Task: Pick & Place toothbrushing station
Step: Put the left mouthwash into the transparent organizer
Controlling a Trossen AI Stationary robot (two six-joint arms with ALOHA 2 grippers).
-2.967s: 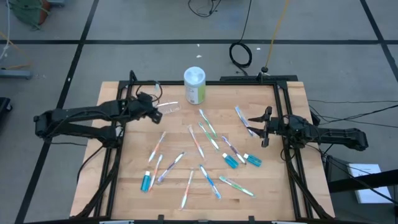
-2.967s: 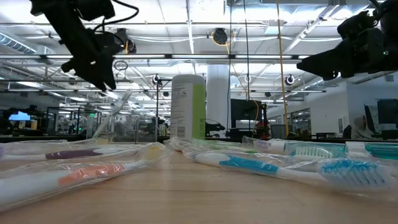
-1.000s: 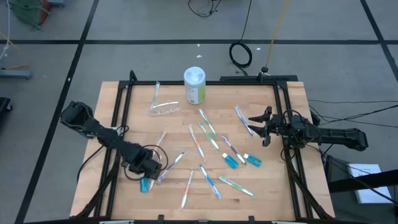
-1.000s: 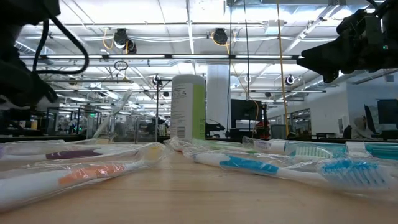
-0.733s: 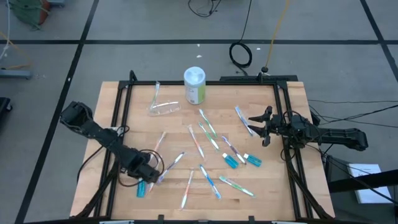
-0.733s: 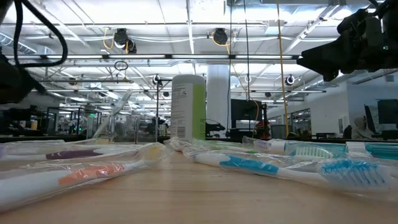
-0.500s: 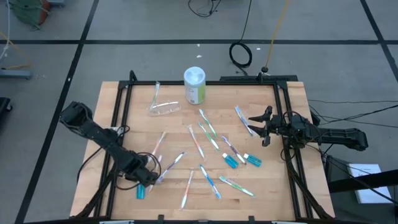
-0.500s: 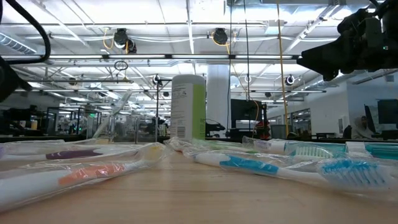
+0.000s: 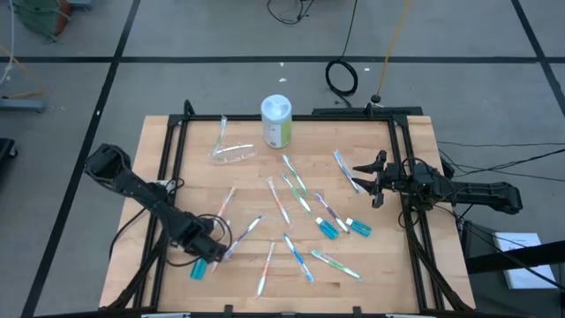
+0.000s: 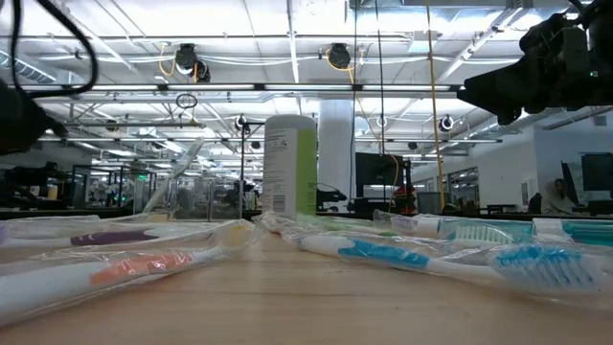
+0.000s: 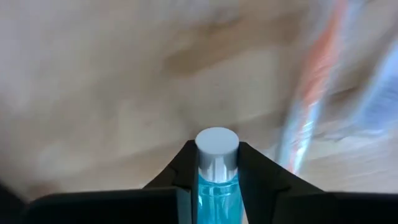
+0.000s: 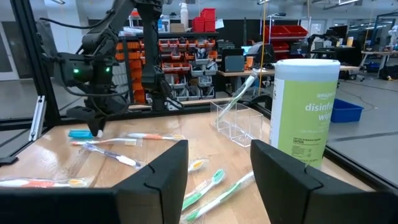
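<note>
Left end effector (image 11: 216,180) is gripping a blue tube (image 11: 217,171) at the bench's (image 9: 406,274) near-left, apparently for lifting. Right end effector (image 9: 369,182), far right, is waiting wide.

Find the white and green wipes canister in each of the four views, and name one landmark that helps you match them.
High view: wipes canister at the table's far edge, centre.
Low view: it stands upright mid-picture, behind the toothbrushes.
Left wrist view: not in it.
Right wrist view: at the right side.
Shared landmark: the clear cup holding one toothbrush, beside the canister.
</note>
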